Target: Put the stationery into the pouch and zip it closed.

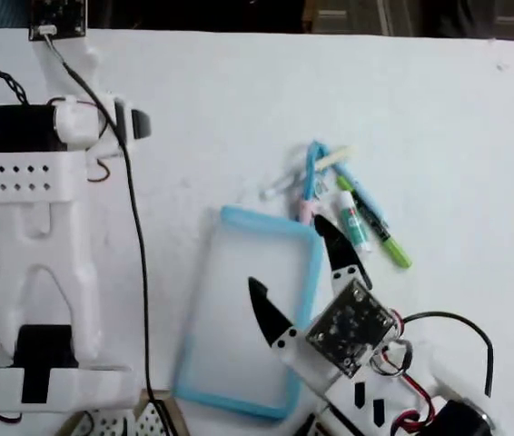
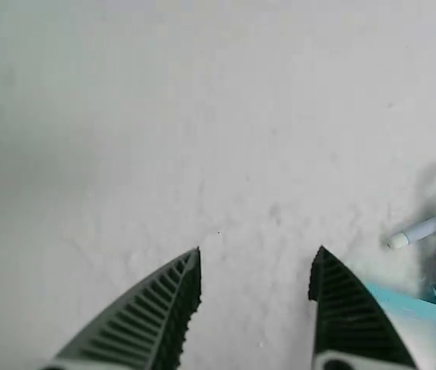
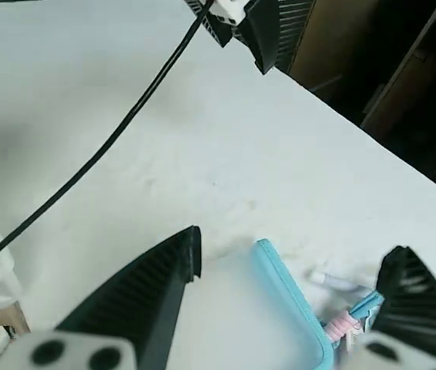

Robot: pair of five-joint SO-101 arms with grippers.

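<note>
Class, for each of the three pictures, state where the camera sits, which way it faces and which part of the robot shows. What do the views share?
High view: fixed above the table, looking down on the pouch, the stationery, the left arm and the right arm.
Left wrist view: on the left arm, facing bare table past its open left claw.
Right wrist view: on the right arm, facing the pouch's rim between the tips of its open right claw.
Shared: all three show the pouch.
</note>
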